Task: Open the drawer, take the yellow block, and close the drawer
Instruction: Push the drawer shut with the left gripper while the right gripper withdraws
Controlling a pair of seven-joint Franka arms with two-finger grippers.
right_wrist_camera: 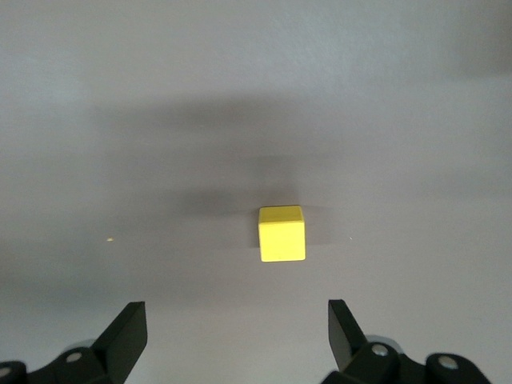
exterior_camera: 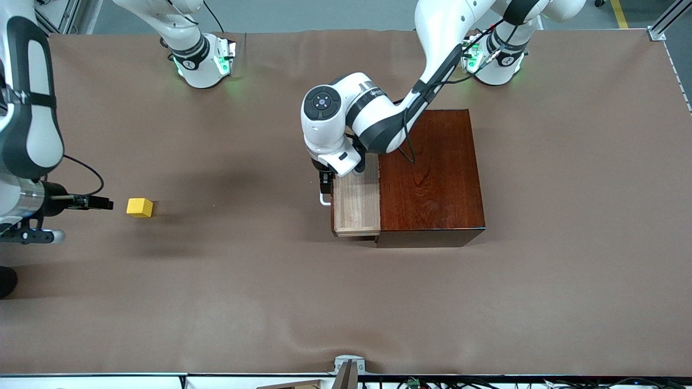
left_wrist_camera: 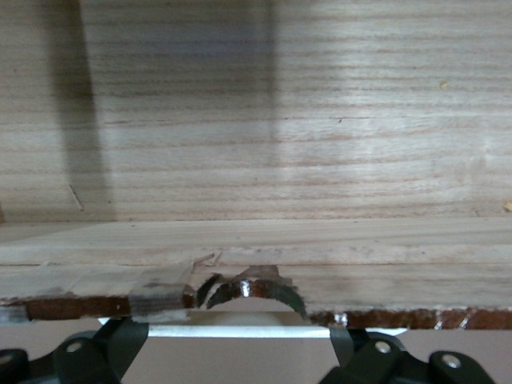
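Observation:
The drawer [exterior_camera: 355,201] stands partly pulled out of the dark reddish-brown box [exterior_camera: 432,173], and what shows of its pale-wood inside [left_wrist_camera: 280,120] is bare. My left gripper [exterior_camera: 325,183] is at the white bar handle [exterior_camera: 324,201]. In the left wrist view the handle [left_wrist_camera: 240,330] runs across between the wide-apart fingers, so that gripper [left_wrist_camera: 238,352] is open. The yellow block [exterior_camera: 140,207] rests on the table toward the right arm's end, away from the box. My right gripper [exterior_camera: 108,204] is high above the table, short of it, open and empty. The right wrist view shows the block [right_wrist_camera: 282,234] ahead of the gripper [right_wrist_camera: 236,310], untouched.
A brown cloth [exterior_camera: 346,302] covers the whole table. Both arm bases [exterior_camera: 203,62] [exterior_camera: 494,62] stand along the edge farthest from the front camera. A metal bracket [exterior_camera: 348,367] sits at the table's nearest edge.

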